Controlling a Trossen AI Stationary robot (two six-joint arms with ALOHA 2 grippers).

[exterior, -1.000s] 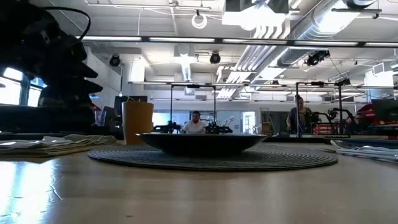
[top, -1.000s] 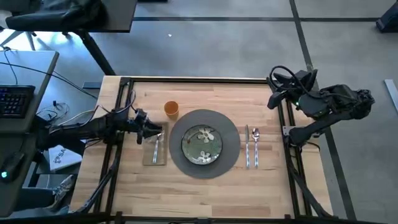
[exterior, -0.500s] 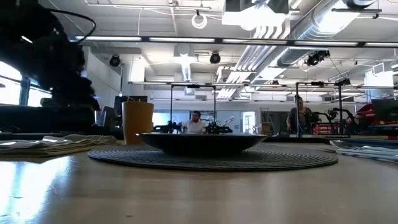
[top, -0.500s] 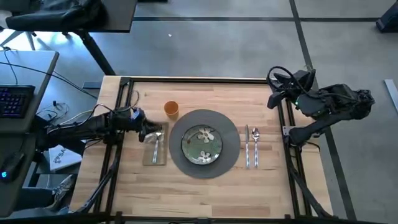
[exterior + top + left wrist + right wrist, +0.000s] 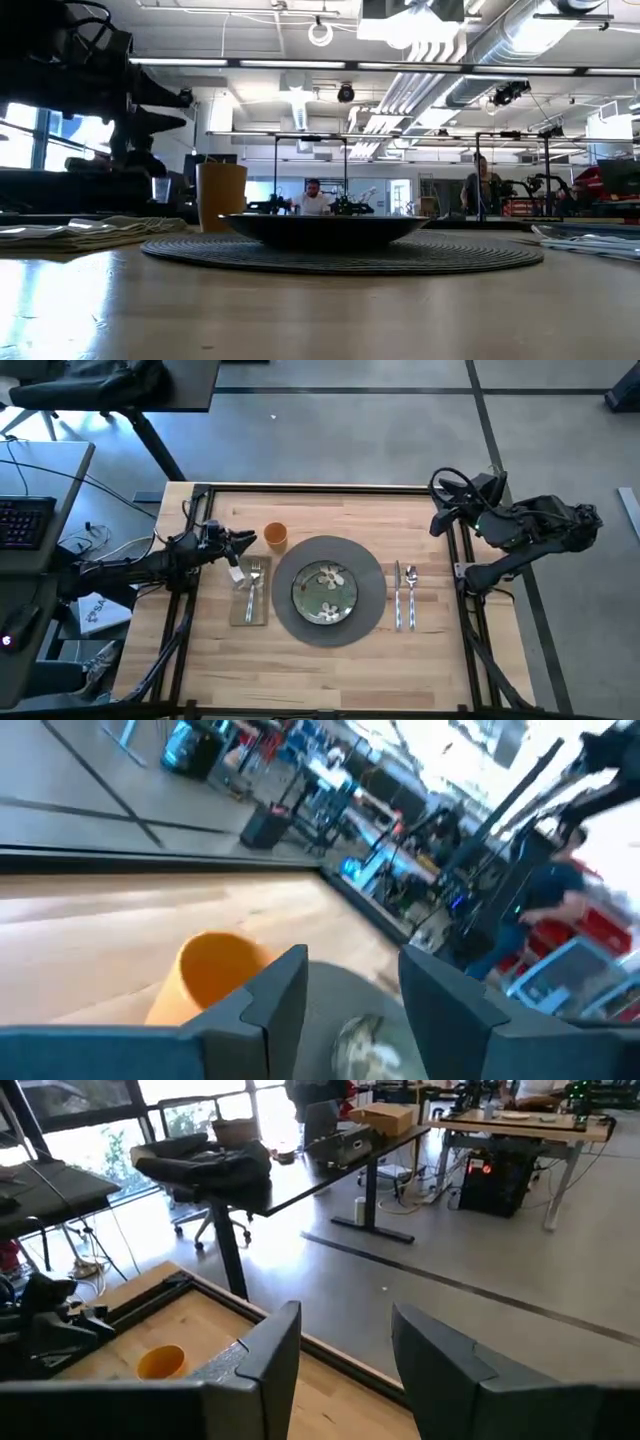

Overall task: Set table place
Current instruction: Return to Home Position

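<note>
Left end effector (image 5: 244,540): left of centre in the high view, above the surface (image 5: 300,670). It is near the left side of the orange cup (image 5: 276,536), not touching it, and just above the napkin's (image 5: 250,603) top end in frame. The low view puts it upper left, well off the wood. Fingers (image 5: 270,1010) are apart with a clear gap and nothing between them. The left wrist view shows the cup and the placemat edge past them.

Right end effector (image 5: 441,512): right side of the high view, over the black frame rail, arm folded up beside the surface. The right wrist view shows its fingers (image 5: 270,1355) spread and empty.

Place setting, high view:
- placemat (image 5: 372,582): round, dark grey, mid-surface
- plate (image 5: 326,592): green with white flowers, centred on the placemat
- cup: upright, just off the placemat's upper-left rim
- napkin: beige, just left of the placemat, with the fork (image 5: 252,586) lying lengthwise on it
- knife (image 5: 397,596) and spoon (image 5: 410,596): side by side just right of the placemat, knife nearer the mat, spoon outside it, both parallel to the fork

Low view: the plate sits on the placemat mid-frame, the cup is left of it and the napkin is at the left edge. Two people (image 5: 316,198) are in the room behind.
</note>
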